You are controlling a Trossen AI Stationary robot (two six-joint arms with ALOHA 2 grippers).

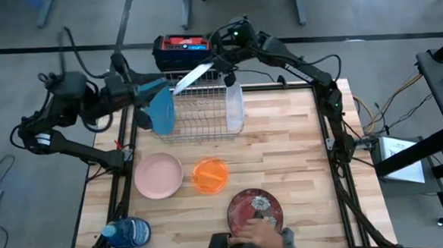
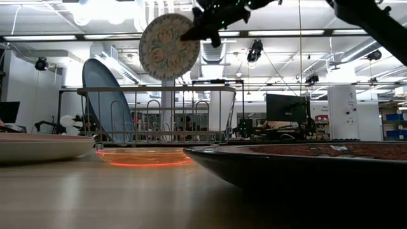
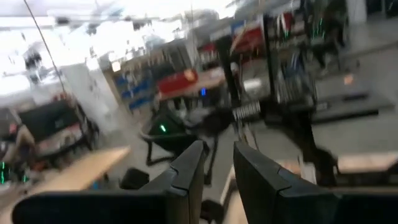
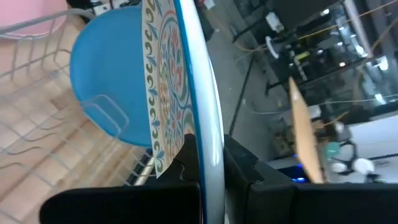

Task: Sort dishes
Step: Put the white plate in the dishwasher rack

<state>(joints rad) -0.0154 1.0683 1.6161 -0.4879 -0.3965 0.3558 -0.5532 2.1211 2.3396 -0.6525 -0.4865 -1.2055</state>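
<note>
High view, near edge of table [image 1: 298, 135]: a person's hand [image 1: 259, 232] rests on a dark red patterned plate [image 1: 255, 208]. Blue water bottle [image 1: 128, 232] lies at the near left corner. Behind these, a pink dish [image 1: 159, 175] and a small translucent orange bowl [image 1: 210, 175] sit side by side, apart from each other.

Farther back, a wire dish rack [image 1: 198, 110] stands on the table. A large plain blue plate [image 1: 161, 110] stands on edge in its left end; a clear plastic container [image 1: 234, 106] stands at its right end.

Above the rack, the right gripper [image 1: 217, 62] is clamped on the rim of an ornate teal-white patterned plate [image 1: 196, 75], held in the air on edge and tilted. Right wrist view: fingers pinch the white rim, patterned face [image 4: 165, 74] turned toward the blue plate.

Left gripper [image 1: 140, 89] hangs beside the rack's far left corner, just by the blue plate; left wrist view shows its fingers [image 3: 189, 171] slightly apart, nothing between.
</note>
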